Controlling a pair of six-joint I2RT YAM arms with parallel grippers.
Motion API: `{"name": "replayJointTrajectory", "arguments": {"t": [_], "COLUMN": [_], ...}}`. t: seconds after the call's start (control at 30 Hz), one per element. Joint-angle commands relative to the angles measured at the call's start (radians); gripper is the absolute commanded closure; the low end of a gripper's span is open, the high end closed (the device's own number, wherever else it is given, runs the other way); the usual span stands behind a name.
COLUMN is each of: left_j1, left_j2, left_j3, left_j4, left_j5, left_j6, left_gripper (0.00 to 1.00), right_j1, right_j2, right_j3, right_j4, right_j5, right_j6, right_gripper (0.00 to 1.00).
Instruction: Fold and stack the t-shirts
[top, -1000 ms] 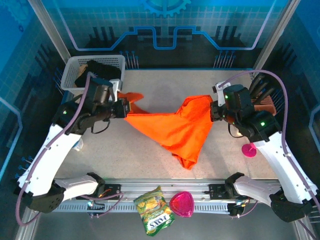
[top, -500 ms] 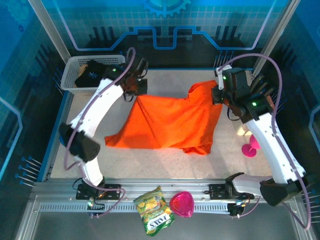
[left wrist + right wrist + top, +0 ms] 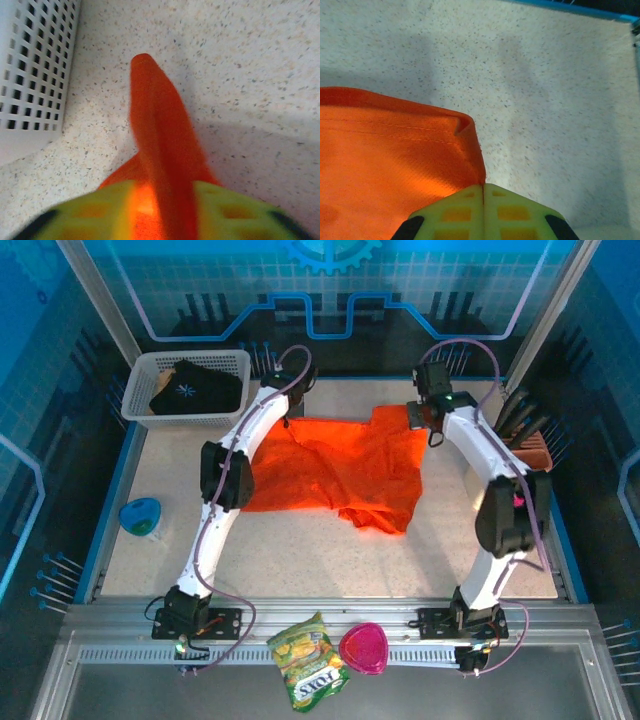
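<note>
The orange t-shirt [image 3: 340,465] lies spread and rumpled on the back middle of the table. My left gripper [image 3: 283,405] is at its far left corner. In the left wrist view its jaws [image 3: 165,192] stand apart, and a ridge of the orange t-shirt [image 3: 155,115] lies loose between the fingers [image 3: 100,207]. My right gripper [image 3: 420,415] is at the far right corner. It [image 3: 483,190] is shut on the hemmed edge of the orange t-shirt [image 3: 385,150]. The black t-shirt [image 3: 190,390] with a white starburst sits in the white basket [image 3: 140,375].
The white basket [image 3: 30,65] stands close to the left of my left gripper. A blue dish [image 3: 140,515] sits at the left edge, and a brown object [image 3: 535,445] at the right edge. A yellow-green snack bag [image 3: 310,660] and a pink heart-shaped dish [image 3: 365,647] lie on the front rail.
Both arms carried the orange t-shirt from mid-air over the table's middle to the back and laid it down. The left jaws have opened. The right stays shut on the cloth.
</note>
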Motion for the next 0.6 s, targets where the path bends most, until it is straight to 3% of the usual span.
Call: {"name": "replayJointTrajectory", "arguments": {"t": [0.0, 0.1, 0.13, 0.23, 0.3, 0.4, 0.57], "left_j1": [0.007, 0.004, 0.003, -0.003, -0.009, -0.024, -0.034], "left_j2": [-0.038, -0.084, -0.107, -0.226, -0.312, -0.448, -0.679], "left_j3": [-0.021, -0.039, -0.055, -0.139, -0.197, -0.305, -0.531], "left_j4": [0.122, 0.131, 0.138, 0.168, 0.174, 0.180, 0.149], "left_j5": [-0.016, 0.000, 0.000, 0.012, 0.020, 0.017, 0.032], "left_j6": [0.024, 0.039, 0.044, 0.070, 0.081, 0.094, 0.060], "left_gripper": [0.30, 0.10, 0.01, 0.01, 0.01, 0.01, 0.01], "right_j1": [-0.012, -0.011, -0.010, -0.006, -0.002, 0.008, 0.038], "right_j2": [0.124, 0.209, 0.218, 0.189, 0.148, 0.052, -0.154], "right_j3": [0.120, 0.207, 0.220, 0.203, 0.170, 0.083, -0.115], "right_j4": [0.033, -0.003, -0.010, 0.004, 0.004, 0.008, 0.010], "right_j5": [0.018, 0.009, 0.003, -0.021, -0.026, -0.036, -0.063], "right_j6": [0.051, 0.079, 0.088, 0.116, 0.130, 0.151, 0.189], "right_gripper": [1.00, 0.98, 0.89, 0.49, 0.35, 0.24, 0.17]}}
